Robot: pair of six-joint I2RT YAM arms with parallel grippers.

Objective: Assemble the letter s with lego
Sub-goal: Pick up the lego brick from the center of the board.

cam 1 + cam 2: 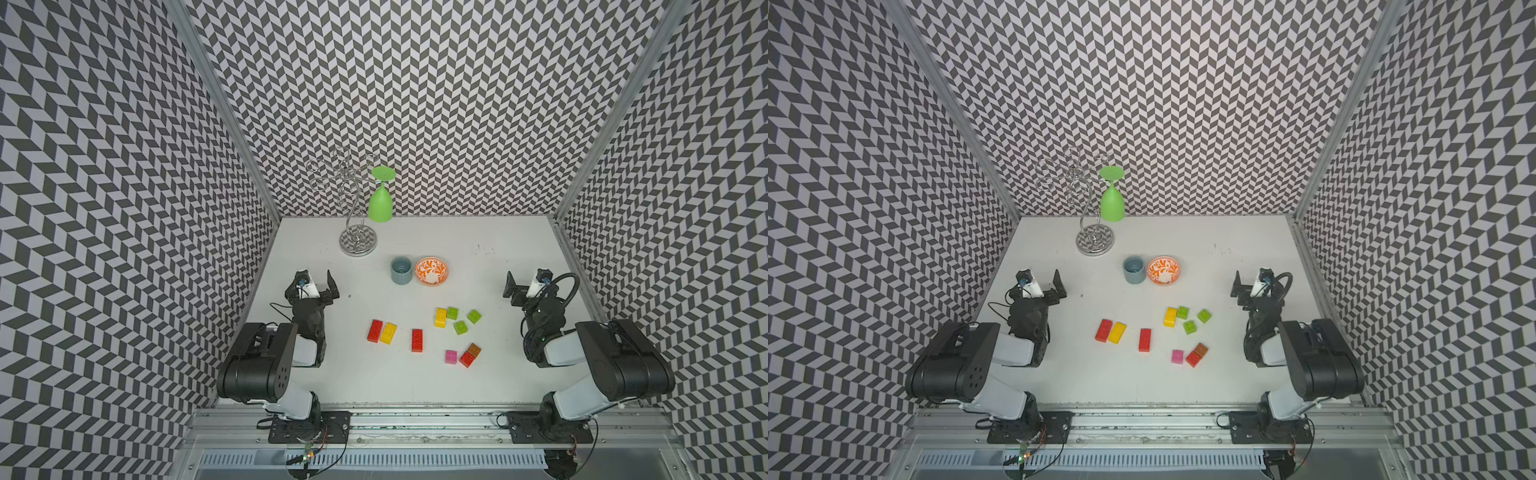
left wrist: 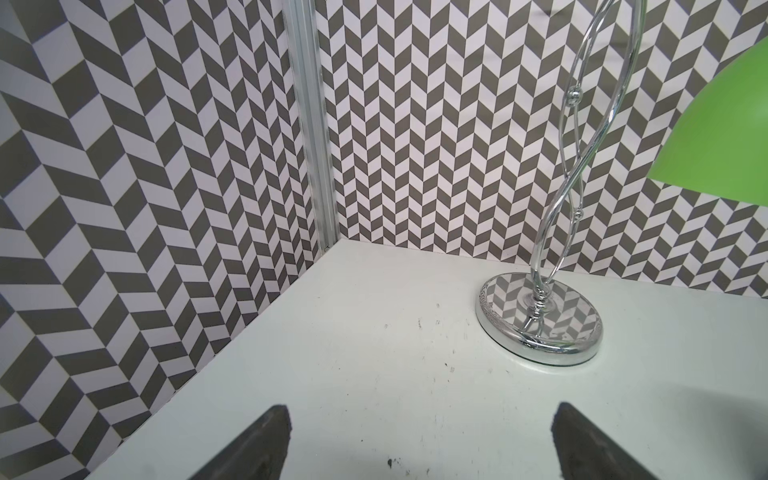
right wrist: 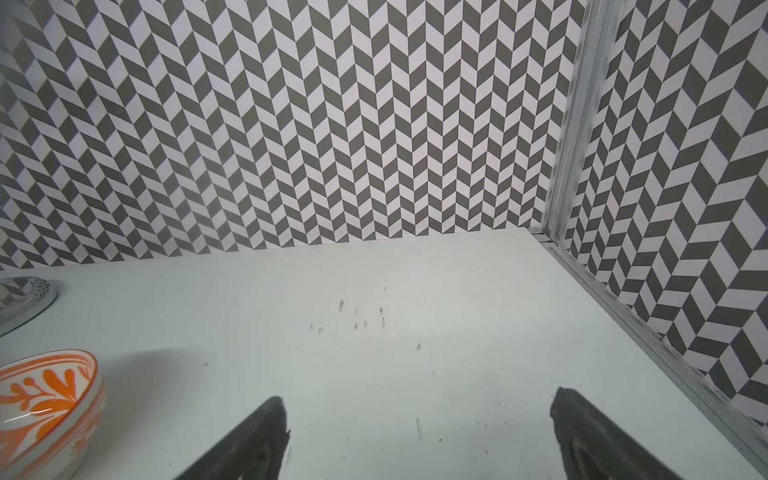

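Lego (image 1: 417, 340) loose; left gripper (image 2: 419, 415) and right gripper (image 3: 417, 405) spread, empty.
Wrist views show me only fingertips (image 2: 266, 440); bowl (image 3: 45, 407) cropped.

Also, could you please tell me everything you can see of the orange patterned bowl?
The bowl is small and round, white with an orange leaf pattern inside and an orange rim. In the right wrist view its glossy outside looks ceramic and carries orange marks too. It stands upright and empty on the white table, toward the back, close beside a grey-blue cup; whether the two touch cannot be told.
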